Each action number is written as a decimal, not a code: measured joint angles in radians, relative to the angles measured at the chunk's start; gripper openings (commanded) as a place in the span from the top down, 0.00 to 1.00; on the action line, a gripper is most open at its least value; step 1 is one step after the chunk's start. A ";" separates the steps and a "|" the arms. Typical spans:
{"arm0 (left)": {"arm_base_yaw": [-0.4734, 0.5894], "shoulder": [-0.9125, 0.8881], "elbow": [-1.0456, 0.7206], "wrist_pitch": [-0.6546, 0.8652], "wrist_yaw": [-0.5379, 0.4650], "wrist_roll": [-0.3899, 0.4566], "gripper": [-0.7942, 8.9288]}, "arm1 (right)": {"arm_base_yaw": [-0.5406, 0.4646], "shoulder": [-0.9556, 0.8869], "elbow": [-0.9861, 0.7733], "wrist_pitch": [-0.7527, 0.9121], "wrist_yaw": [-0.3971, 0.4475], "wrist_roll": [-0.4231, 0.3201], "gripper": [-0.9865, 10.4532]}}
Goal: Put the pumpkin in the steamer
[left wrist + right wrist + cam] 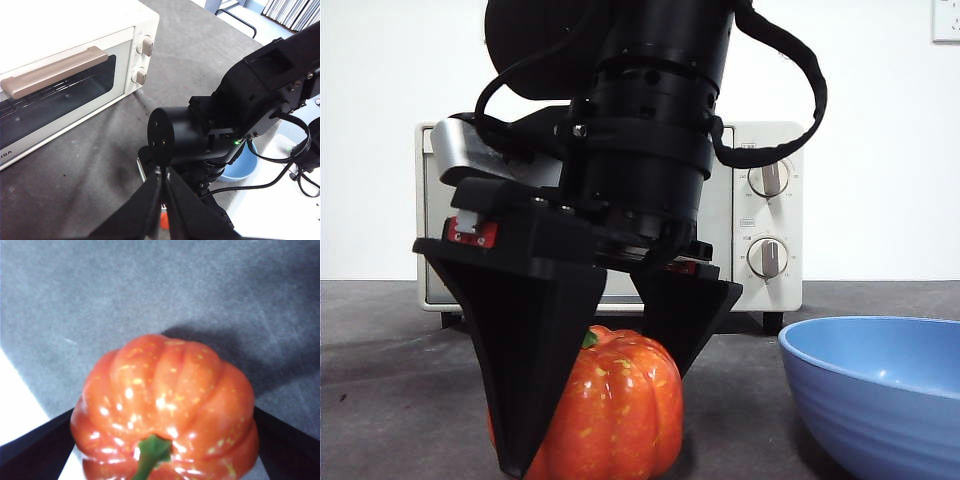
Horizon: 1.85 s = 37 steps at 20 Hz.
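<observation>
Right tool (pixel 592 420) points straight down, jaws straddling the pumpkin (pixel 615 415) on the desk (pixel 400 400) (contact unclear); left tool (pixel 164 200) closed, aloft.

In front of you the right gripper (pixel 605 400) comes down from above, big and dark, its two black jaws straddling the pumpkin (pixel 610 415) on the grey tabletop (pixel 390 400). One jaw covers the pumpkin's near side, the other sits behind it. Behind stands the steamer (pixel 760 215), cream-white, two round knobs showing. At your lower right, near the pumpkin but apart from it, is a blue bowl (pixel 880 395).
</observation>
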 measured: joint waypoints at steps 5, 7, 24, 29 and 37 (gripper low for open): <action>0.000 0.000 0.000 0.000 0.000 0.000 0.90 | 0.001 0.000 0.000 0.013 0.000 -0.001 0.73; 0.000 0.000 0.000 -0.001 0.000 0.000 0.90 | 0.002 -0.004 0.000 0.008 -0.005 0.005 0.73; 0.000 0.000 0.000 -0.002 0.000 0.000 0.90 | -0.117 -0.517 -0.089 -0.381 0.042 0.032 0.73; 0.000 0.001 0.000 0.001 0.000 0.000 0.90 | -0.166 -0.562 -0.299 -0.263 0.049 0.055 0.73; 0.000 0.002 0.000 0.001 0.000 0.000 0.90 | -0.248 -0.563 -0.521 -0.011 0.050 0.072 0.73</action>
